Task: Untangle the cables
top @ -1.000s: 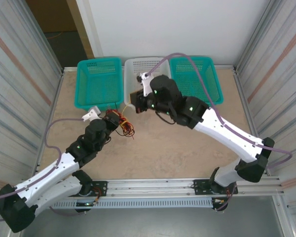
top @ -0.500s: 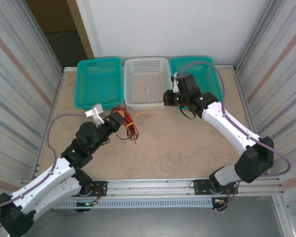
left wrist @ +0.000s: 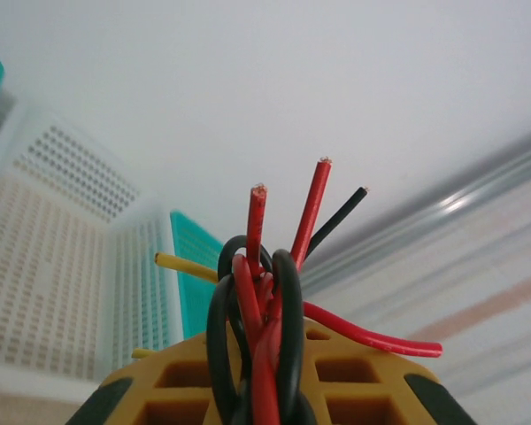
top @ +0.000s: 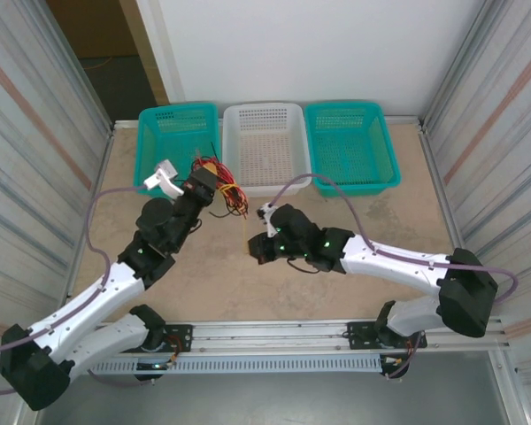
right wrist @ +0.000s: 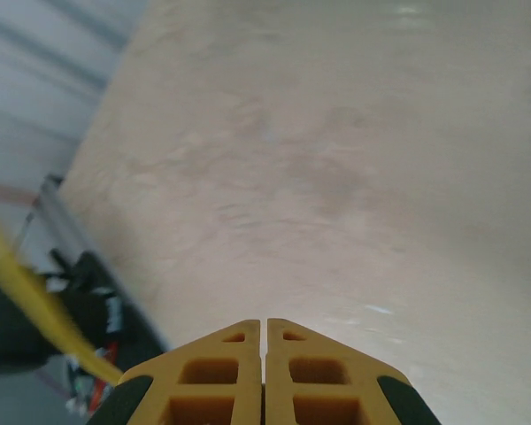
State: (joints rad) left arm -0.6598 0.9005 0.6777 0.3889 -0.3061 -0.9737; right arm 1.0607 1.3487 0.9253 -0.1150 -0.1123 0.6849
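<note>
Over the last second the right arm swung away from the baskets. It had been at the front of the white basket point(top: 264, 111), then beside the right teal basket point(top: 352, 111). It now lay low over the middle of the tabletop point(top: 248, 301). The right gripper point(top: 258, 248) was pressed together on a yellow cable, as the right wrist view point(right wrist: 264, 354) showed. The blurred cable crossed that view's lower left.

Meanwhile the left gripper point(top: 208, 181) had moved away from the arm's base toward the baskets, carrying the cables point(top: 226, 193) with it. The bundle now hung near the gap between the left teal basket point(top: 177, 113) and the white one. The left gripper point(left wrist: 265, 394) was clamped on the cables point(left wrist: 265, 292). From the left wrist, red and black strands looped tightly around one another above its fingers, with red, black and yellow ends sticking out.

This suggested the right arm was still pulling a yellow strand out of the bundle. The bundle was plainly still knotted, so most of the untangling remained to be done.
</note>
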